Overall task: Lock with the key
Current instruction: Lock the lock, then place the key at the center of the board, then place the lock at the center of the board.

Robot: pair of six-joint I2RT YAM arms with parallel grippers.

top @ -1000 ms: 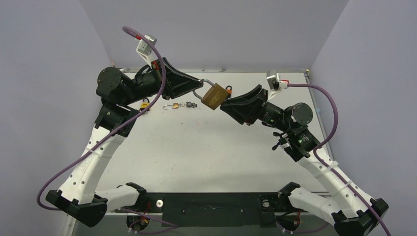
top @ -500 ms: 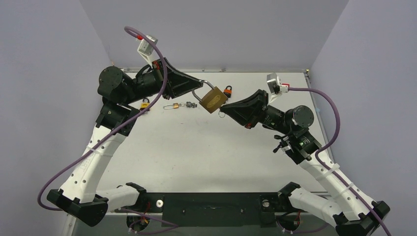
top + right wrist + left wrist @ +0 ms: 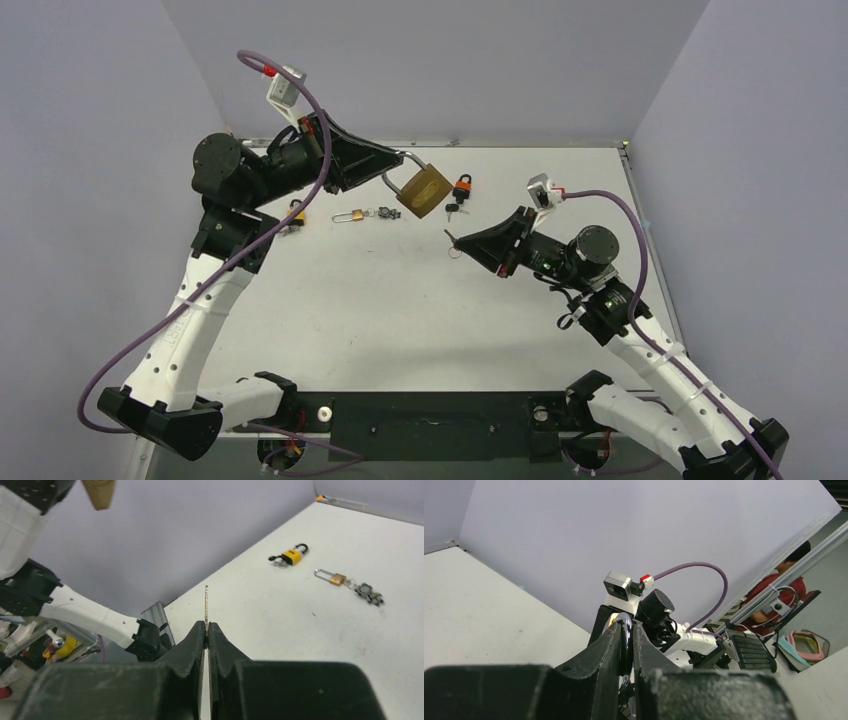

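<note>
Padlock (image 3: 423, 191), brass, held off the surface (image 3: 400, 310) by its shackle (image 3: 392, 176), pinched in the closed left gripper (image 3: 398, 159). Hangs tilted at about 12 o'clock from the surface's middle, toward the far edge. Cannot tell whether the shackle is seated in the body, or which way the keyway faces.

Key (image 3: 452, 243) clamped flat in the closed right gripper (image 3: 462, 240), blade poking out past the fingertips. Sits at about 4 o'clock from the padlock and apart from it, not yet in the keyway.

Judged from this:
- Likely to swing or twist away under any off-axis push, being held by the shackle alone.
- Easy to miss the keyway, hidden from both wrist views, and so scrape the blade along the brass.
- Could pivot or slide the thin key between the fingers on a hard contact, and drop it.
- Risks brushing the small orange padlock (image 3: 462, 187), lying at 3 o'clock beside the brass one, on a low approach.

Lying at 9 o'clock, well clear of the approach: long-shackle lock (image 3: 350, 216) with keys, and yellow padlock (image 3: 294, 212).
</note>
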